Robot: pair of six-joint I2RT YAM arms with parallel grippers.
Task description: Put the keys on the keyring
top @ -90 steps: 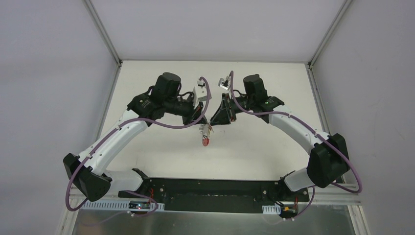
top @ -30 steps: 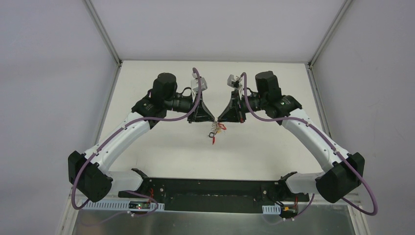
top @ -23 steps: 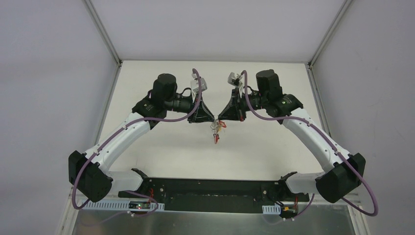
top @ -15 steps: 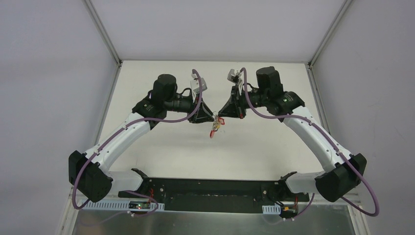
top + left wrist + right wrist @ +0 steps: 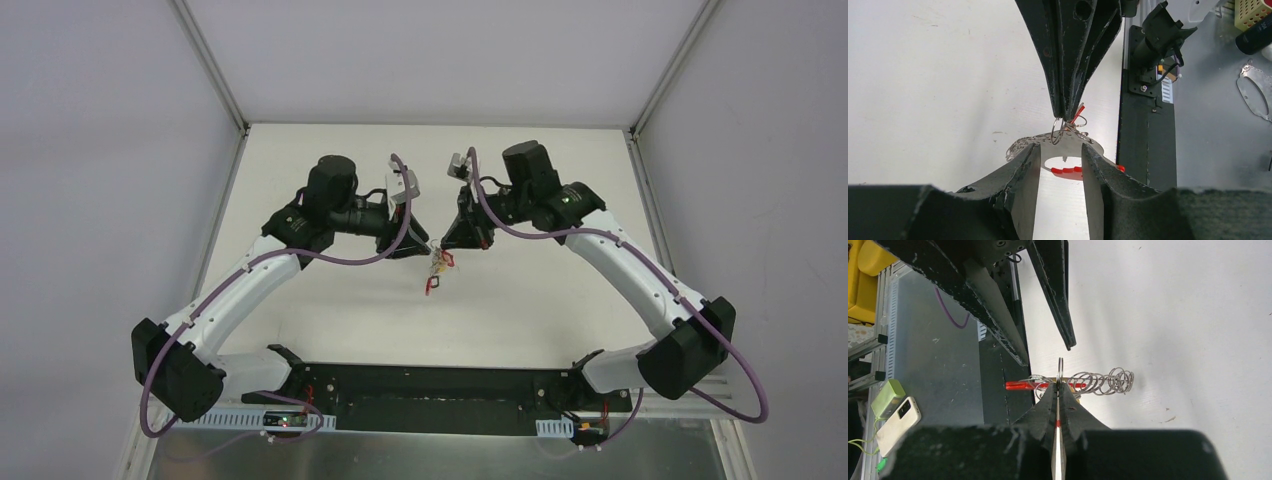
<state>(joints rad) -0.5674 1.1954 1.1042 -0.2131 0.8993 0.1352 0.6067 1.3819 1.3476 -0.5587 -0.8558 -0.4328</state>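
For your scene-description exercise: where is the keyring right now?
Top view, table centre: the keyring hangs from the shut right end effector, beside the left end effector.

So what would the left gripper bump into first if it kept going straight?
The left gripper would most likely hit the keyring first; it hangs from the right gripper just ahead of the open jaws. Depth is unclear; they may already touch.
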